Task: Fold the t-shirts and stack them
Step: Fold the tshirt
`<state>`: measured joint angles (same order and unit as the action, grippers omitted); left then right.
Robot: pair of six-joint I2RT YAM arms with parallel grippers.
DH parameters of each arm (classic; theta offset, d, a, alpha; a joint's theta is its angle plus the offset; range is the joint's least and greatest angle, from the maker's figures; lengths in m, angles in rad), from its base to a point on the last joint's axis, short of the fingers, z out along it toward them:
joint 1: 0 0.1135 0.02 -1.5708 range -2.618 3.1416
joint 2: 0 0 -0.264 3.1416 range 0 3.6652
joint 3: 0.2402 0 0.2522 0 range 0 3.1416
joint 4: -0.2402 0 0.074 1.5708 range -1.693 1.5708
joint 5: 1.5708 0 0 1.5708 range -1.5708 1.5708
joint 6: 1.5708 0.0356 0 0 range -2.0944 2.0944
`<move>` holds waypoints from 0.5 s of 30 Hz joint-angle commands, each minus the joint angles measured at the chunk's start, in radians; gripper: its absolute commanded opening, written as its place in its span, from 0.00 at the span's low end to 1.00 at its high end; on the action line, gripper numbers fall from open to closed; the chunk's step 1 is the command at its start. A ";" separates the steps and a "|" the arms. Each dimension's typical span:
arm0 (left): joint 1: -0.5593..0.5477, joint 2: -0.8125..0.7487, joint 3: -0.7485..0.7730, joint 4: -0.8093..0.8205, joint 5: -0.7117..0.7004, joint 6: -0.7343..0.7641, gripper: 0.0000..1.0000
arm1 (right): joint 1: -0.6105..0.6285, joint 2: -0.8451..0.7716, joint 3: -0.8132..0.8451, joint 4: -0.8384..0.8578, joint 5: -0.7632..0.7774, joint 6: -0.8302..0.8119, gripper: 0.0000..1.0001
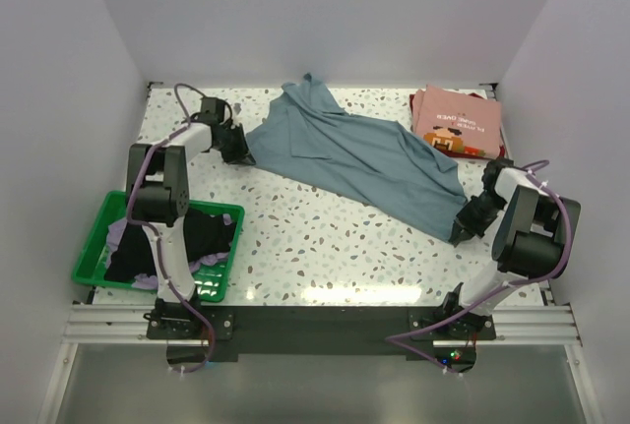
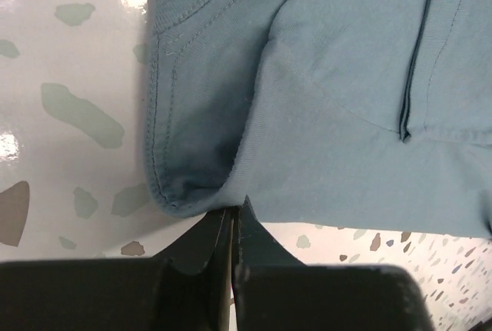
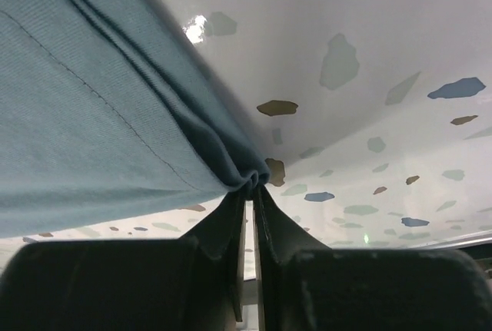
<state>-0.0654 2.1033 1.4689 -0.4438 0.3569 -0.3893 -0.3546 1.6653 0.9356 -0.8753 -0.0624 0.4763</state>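
Left hand (image 1: 241, 151) and right hand (image 1: 461, 231) are each clamped on opposite ends of the grey-blue t-shirt (image 1: 354, 153), which lies spread on the worktop (image 1: 325, 237), its long axis running ten o'clock to four o'clock between them.

Looks down from high behind the arm bases (image 1: 177, 321), facing away over the whole table (image 1: 325, 237). Peers from the left wrist, very close, past the left gripper (image 2: 234, 210) at the left hem of the blue shirt (image 2: 346, 100); from the right wrist, low past the right gripper (image 3: 250, 191) at its near-right corner. Shares with the overhead view shirt, table and grippers.
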 commanded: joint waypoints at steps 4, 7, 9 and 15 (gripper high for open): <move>0.053 -0.020 -0.039 0.062 0.004 0.007 0.00 | -0.006 -0.016 0.023 -0.043 0.052 -0.021 0.03; 0.065 -0.048 -0.047 0.065 -0.003 0.026 0.00 | -0.006 -0.041 0.046 -0.094 0.059 -0.036 0.02; 0.091 -0.071 -0.051 0.059 -0.009 0.036 0.00 | -0.007 -0.056 0.061 -0.131 0.059 -0.042 0.02; 0.113 -0.132 -0.079 0.034 -0.036 0.099 0.00 | -0.006 -0.105 0.098 -0.209 0.059 -0.061 0.02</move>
<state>0.0181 2.0506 1.4021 -0.4221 0.3801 -0.3573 -0.3542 1.6100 0.9886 -0.9974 -0.0475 0.4496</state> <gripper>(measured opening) 0.018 0.036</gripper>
